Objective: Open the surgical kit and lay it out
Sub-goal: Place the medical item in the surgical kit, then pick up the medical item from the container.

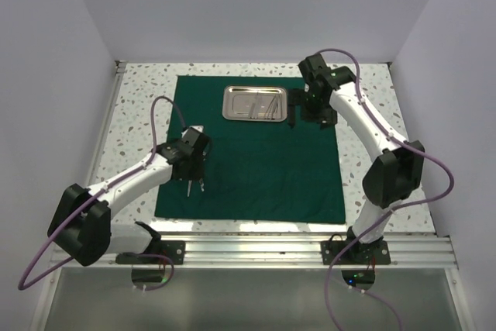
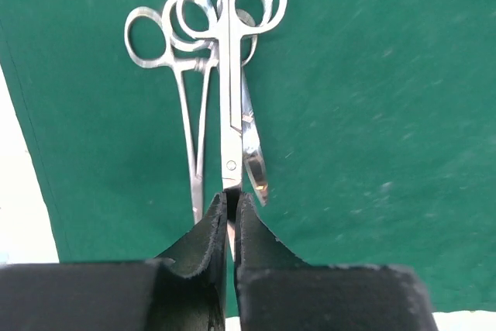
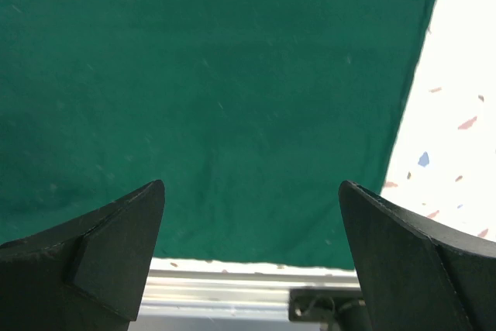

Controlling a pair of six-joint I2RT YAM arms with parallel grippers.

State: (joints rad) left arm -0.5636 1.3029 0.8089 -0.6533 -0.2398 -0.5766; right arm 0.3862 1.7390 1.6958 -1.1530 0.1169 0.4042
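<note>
The dark green cloth wrap (image 1: 256,153) lies spread flat as a large sheet. The shiny steel tray (image 1: 256,104) sits on its far part with slim instruments inside. My left gripper (image 1: 194,184) is over the sheet's left part, shut on the blade end of steel scissors (image 2: 231,75). Their ring handles point away from the camera. A steel forceps (image 2: 190,91) hangs or lies right beside them; I cannot tell whether it is also gripped. My right gripper (image 1: 293,120) is open and empty, just right of the tray above the sheet (image 3: 217,91).
The speckled white tabletop (image 1: 139,91) shows around the sheet on both sides. An aluminium rail (image 1: 271,249) runs along the near edge and also shows in the right wrist view (image 3: 232,292). White walls enclose the table.
</note>
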